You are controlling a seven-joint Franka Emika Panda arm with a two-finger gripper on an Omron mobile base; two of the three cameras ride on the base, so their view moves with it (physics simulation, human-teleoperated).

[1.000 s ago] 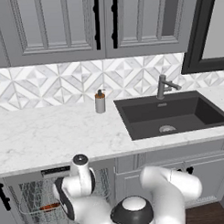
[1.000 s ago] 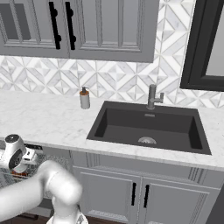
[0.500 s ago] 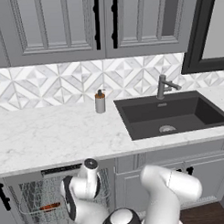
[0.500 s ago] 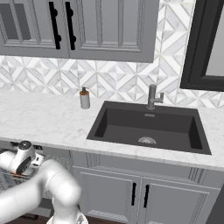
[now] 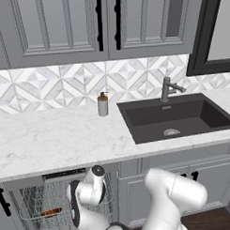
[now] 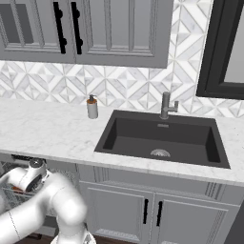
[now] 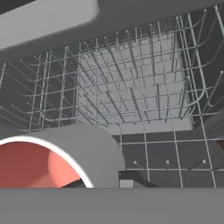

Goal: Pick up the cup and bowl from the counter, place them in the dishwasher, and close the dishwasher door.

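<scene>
Both base views are evenly and softly lit, with no hard shadows on the counter and no glare on its pale marble; only the sink basin and the space under the counter's front edge fall darker. All pictures are soft and slightly blurred, as low-resolution renders. In the hand view the cup looms large and fuzzy at the lower left, while the dishwasher interior is dim with a paler patch at its back.

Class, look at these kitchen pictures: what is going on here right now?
The robot arm has reached down into the open dishwasher under the counter. In the hand view its jaws are shut on the cup, red-pink inside, above the wire rack. A reddish-brown thing, seemingly the bowl, lies in the rack. A soap dispenser stands beside the sink.
</scene>
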